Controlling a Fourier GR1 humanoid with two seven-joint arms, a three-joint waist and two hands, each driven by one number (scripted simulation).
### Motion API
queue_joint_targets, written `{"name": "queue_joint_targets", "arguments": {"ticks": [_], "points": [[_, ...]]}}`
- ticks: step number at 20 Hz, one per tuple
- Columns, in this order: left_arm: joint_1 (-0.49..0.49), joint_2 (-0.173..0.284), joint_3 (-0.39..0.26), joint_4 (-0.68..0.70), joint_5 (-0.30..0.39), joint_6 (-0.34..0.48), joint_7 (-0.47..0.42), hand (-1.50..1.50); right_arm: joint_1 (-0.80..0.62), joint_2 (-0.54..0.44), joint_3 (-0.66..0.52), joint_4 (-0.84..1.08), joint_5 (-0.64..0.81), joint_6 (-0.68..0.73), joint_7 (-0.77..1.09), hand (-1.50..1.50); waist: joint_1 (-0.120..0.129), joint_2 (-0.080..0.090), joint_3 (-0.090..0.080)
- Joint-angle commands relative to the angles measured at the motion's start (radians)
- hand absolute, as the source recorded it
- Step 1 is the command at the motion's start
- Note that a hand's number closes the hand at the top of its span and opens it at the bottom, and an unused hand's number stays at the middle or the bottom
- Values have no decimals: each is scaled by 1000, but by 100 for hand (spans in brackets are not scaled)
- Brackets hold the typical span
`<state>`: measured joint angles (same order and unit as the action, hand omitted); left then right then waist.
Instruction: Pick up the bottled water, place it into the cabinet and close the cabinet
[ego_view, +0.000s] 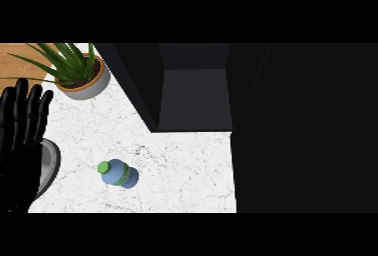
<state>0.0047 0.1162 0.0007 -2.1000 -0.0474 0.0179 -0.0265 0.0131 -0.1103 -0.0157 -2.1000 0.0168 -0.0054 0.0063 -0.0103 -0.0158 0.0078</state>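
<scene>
"Head view: where was the bottled water?"
"Upright on the table, before the open cabinet; left hand rested flat-fingered, holding nothing. Best grasped round its body, kept level."

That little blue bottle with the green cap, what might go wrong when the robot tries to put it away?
The small blue water bottle with a green cap stands alone on the white marble counter, so a clumsy grasp might tip it. The dark cabinet has a narrow opening, so the bottle could catch its side walls. The left hand rests open at the left edge; the right hand is out of view.
</scene>
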Motion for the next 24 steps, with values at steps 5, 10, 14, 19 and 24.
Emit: {"name": "queue_joint_targets", "arguments": {"ticks": [5,10,14,19,24], "points": [[140,-84,-14,-154,-120,132,54,-150,69,45,57,-125,-39,20,-1,-150,18,12,-8],[248,-115,-186,-149,-90,309,210,-150,209,26,105,-200,-195,87,209,-150,7,9,-8],[261,-116,-362,-214,-246,445,312,-150,322,7,126,-323,-221,105,256,-150,1,11,-7],[308,-116,-501,-194,-367,552,331,-150,418,29,153,-358,-206,136,200,-150,4,13,-7],[436,-112,-554,-218,-386,561,293,-150,573,19,183,-471,-216,166,182,-150,2,10,-8]]}}
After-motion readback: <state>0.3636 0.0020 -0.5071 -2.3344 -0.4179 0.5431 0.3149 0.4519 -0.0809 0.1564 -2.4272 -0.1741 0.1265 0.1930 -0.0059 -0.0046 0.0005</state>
